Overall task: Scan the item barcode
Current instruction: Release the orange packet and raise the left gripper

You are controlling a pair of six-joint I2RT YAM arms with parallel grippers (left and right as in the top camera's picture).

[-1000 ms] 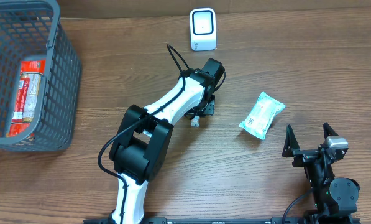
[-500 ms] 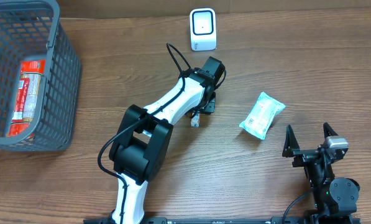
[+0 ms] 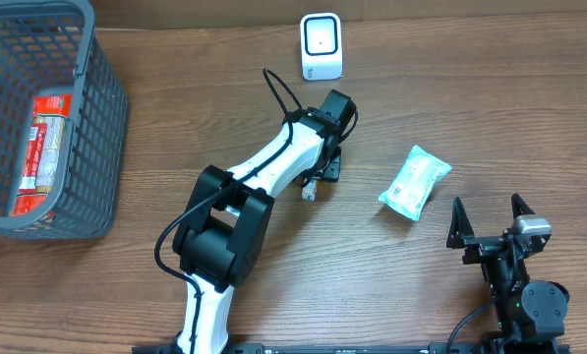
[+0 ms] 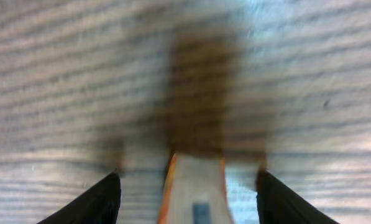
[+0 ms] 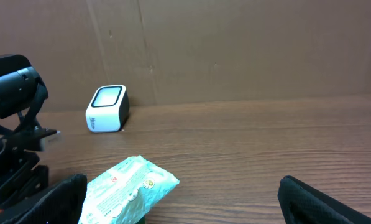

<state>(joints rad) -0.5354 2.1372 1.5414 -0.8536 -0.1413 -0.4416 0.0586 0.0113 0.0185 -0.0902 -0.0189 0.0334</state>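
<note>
A small white item with orange edges [image 3: 310, 193] lies on the wooden table just under my left gripper [image 3: 319, 173]. In the left wrist view the item [image 4: 194, 193] sits between the two dark fingers with a gap on each side, so my left gripper [image 4: 188, 179] is open and not touching it. The white barcode scanner [image 3: 321, 46] stands upright at the far edge; in the right wrist view the scanner [image 5: 107, 109] is at the left. My right gripper [image 3: 490, 222] stands open near the front right, with nothing held.
A teal wipes pack [image 3: 414, 182] lies just ahead of the right gripper; the right wrist view has the pack [image 5: 126, 186] low and left. A grey basket [image 3: 101, 118] at the far left holds a red package [image 3: 42, 147].
My left gripper's jaws have spread apart around the small item, which rests on the table. Neither arm has visibly moved.
</note>
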